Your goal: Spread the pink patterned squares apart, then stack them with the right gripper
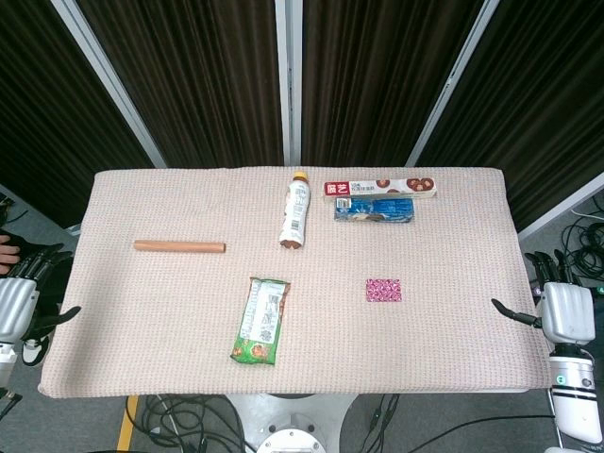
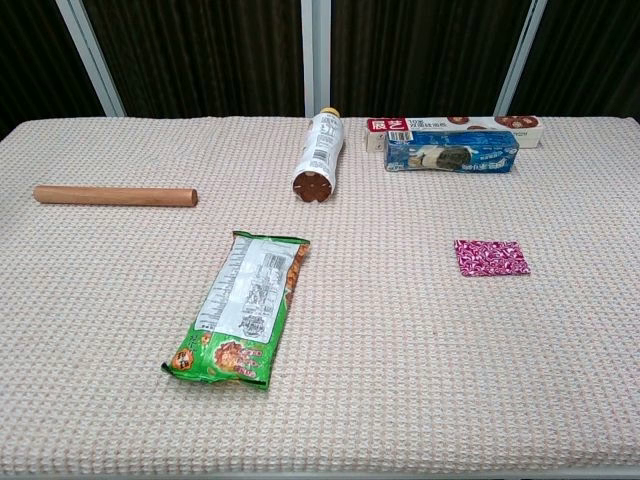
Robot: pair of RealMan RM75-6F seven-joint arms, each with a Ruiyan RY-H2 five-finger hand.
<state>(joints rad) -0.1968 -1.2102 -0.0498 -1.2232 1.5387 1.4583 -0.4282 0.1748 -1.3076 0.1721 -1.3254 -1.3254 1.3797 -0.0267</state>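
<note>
The left hand [image 1: 17,300] hangs off the left edge of the woven beige table cover [image 1: 142,311], holding nothing, its dark fingers spread apart. On the cover, a brown wooden rod [image 2: 115,196] lies crosswise at the left. Toward the middle a green printed snack packet [image 2: 243,310] lies lengthwise near the front, and behind it a white plastic bottle [image 2: 319,156] lies on its side. At the back right, a blue wrapped biscuit packet [image 2: 452,151] touches a long red and white biscuit box [image 2: 455,125]. The pink patterned squares [image 2: 490,257] lie flat together, right of centre, apart from everything. The right hand [image 1: 564,314] hangs beyond the right edge, empty, thumb held out from the palm.
</note>
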